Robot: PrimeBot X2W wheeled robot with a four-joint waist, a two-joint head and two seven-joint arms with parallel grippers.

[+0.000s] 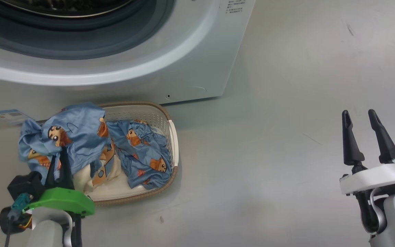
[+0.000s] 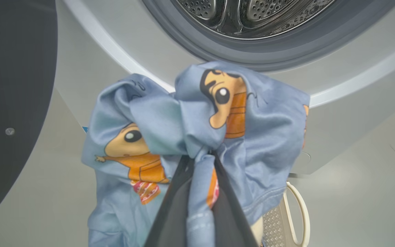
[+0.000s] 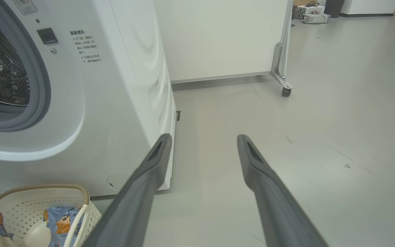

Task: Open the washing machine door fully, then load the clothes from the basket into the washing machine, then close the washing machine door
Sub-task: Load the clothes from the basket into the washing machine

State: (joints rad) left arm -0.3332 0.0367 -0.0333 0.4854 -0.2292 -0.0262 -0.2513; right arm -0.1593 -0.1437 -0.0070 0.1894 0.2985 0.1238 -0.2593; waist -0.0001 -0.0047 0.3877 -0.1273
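Light-blue fabric, printed with orange-brown cartoon figures, is pinched between the pressed-together dark fingers of the left claw (image 2: 202,158), which is seen at the lower left of the head view above a green wrist mount (image 1: 63,202). This held piece (image 2: 242,116) is bunched around the fingertips and held up over the left end of the basket (image 1: 172,137), a cream perforated tub with a brown rim, set on the grey floor (image 1: 286,144). More of the clothes (image 1: 142,151) are seen inside the basket, with a plain cream piece (image 1: 113,171) beside them. Just behind the basket, across the top of the frame, the white washing machine (image 1: 190,51) is shown with its grey gasket (image 2: 197,46) and perforated steel drum (image 2: 249,13) exposed. The washing machine door (image 2: 12,85) is seen swung open, as a black disc at the left edge of the left wrist view. At the lower right of the head view, the right claw (image 1: 358,115) is held with its fingers spread over bare floor, well apart from the basket.
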